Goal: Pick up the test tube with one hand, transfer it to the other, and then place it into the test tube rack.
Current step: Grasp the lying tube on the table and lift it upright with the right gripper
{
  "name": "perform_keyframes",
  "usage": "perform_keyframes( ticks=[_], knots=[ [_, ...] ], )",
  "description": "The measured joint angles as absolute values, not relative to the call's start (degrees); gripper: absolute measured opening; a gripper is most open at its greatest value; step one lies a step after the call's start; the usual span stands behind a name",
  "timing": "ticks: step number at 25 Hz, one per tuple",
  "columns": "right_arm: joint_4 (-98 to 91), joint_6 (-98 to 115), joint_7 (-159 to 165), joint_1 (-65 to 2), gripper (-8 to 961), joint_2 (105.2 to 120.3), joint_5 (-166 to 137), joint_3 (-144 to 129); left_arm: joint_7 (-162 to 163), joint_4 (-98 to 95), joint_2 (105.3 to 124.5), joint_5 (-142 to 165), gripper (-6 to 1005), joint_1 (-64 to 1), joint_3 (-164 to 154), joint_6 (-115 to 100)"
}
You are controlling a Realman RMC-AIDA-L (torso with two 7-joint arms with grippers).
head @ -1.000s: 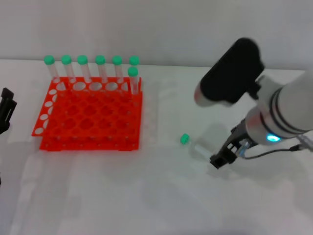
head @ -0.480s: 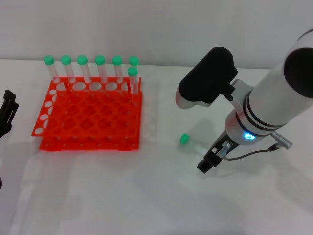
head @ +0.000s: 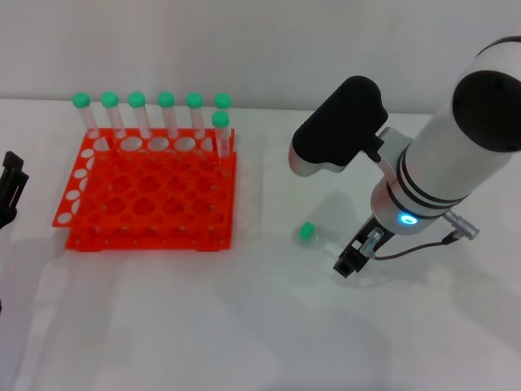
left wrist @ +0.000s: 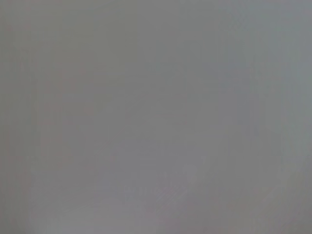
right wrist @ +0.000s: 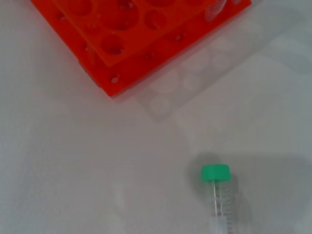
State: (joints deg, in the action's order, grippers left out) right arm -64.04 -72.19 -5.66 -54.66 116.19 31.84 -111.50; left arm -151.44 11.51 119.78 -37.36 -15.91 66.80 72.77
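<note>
Right hand (head: 350,262), grip state unclear, hovers at the tube's (head: 319,237) four o'clock, approaching; next it must grasp it.

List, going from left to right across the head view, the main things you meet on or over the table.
left hand at the edge → test tube rack with seven upright tubes along its far side → test tube lying on the table → right hand hanging just beside the tube's clear end.
</note>
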Motion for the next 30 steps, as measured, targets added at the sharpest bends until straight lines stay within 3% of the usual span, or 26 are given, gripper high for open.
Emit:
perform_keyframes(
  ticks=[2, 8, 27, 30],
  knots=[
    [-63.94, -72.14, -5.66, -54.7, 590, 116.19, 31.84, -111.51, -151.44, 11.51, 119.79, -37.38, 889, -15.91, 66.8, 72.77],
    [-62.69, -71.04, -5.92, -54.92, 530, 116.19, 33.18, -112.05, -151.44, 11.51, 119.8, -37.41, 888, -15.91, 66.8, 72.77],
    [-53.4, -67.18, -8.39, -57.81, 512, 116.19, 37.73, -112.37, -151.34, 11.52, 119.8, -37.44, 889, -15.99, 66.89, 72.77],
    [-53.26, -67.03, -8.47, -57.89, 474, 116.19, 37.74, -112.41, -151.28, 11.52, 119.79, -37.44, 889, -16.07, 66.89, 72.77]
  ],
)
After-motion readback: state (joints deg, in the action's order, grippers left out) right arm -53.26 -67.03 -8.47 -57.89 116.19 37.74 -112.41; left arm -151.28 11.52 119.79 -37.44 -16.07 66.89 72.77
